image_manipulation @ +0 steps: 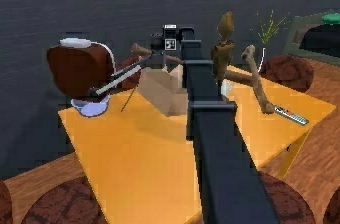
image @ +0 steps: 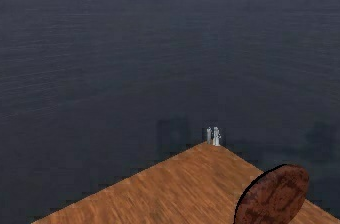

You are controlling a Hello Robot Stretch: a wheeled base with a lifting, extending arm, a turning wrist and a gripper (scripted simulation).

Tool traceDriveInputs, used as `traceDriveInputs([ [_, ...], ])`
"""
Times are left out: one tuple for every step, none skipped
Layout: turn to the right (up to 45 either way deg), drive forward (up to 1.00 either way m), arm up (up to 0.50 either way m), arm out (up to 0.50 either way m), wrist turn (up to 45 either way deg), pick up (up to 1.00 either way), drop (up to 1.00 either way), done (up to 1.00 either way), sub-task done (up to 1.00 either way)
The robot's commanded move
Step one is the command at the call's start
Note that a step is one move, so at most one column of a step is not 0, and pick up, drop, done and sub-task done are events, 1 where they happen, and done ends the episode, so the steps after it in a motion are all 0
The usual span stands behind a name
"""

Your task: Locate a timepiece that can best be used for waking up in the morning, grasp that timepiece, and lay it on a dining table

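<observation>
Orange-brown wood is shown as the top of the dining table (image_manipulation: 128, 150), which is seen at an angle in the arm side view, with the dark square arm (image_manipulation: 213, 140) stretched out over it from the bottom edge. At the arm's far end two white marker squares (image_manipulation: 170, 40) are seen. Just left of them the gripper (image_manipulation: 138, 55) is placed over the table's far part, and a cardboard box (image_manipulation: 163, 92) is stood on the tabletop right by it. Because the box and other shapes lie at and behind the fingers, it cannot be told whether anything is held, and the state of the fingers cannot be read. The timepiece cannot be picked out with certainty among the small shapes near the gripper, so its place cannot be told. A thin pale rod (image_manipulation: 116, 82) is seen slanting between the box and a blue-and-white dish (image_manipulation: 88, 106) at the table's left corner, behind which a dark red-brown chair (image_manipulation: 78, 68) is set. A twisted brown statue (image_manipulation: 226, 50) is stood upright just right of the arm, and a slim remote control is laid near the right corner. In the forward view a wooden floor corner (image: 168, 190) is seen against a dark blue-grey surface, with two small white shakers (image: 213, 135) at its tip and a round chair back (image: 273, 195) beside its right edge.
</observation>
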Motion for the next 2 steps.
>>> traceDriveInputs([
  [0.0, 0.00, 0.00, 0.00, 45.0, 0.00, 0.00, 0.00, 0.00],
  [0.0, 0.00, 0.00, 0.00, 45.0, 0.00, 0.00, 0.00, 0.00],
])
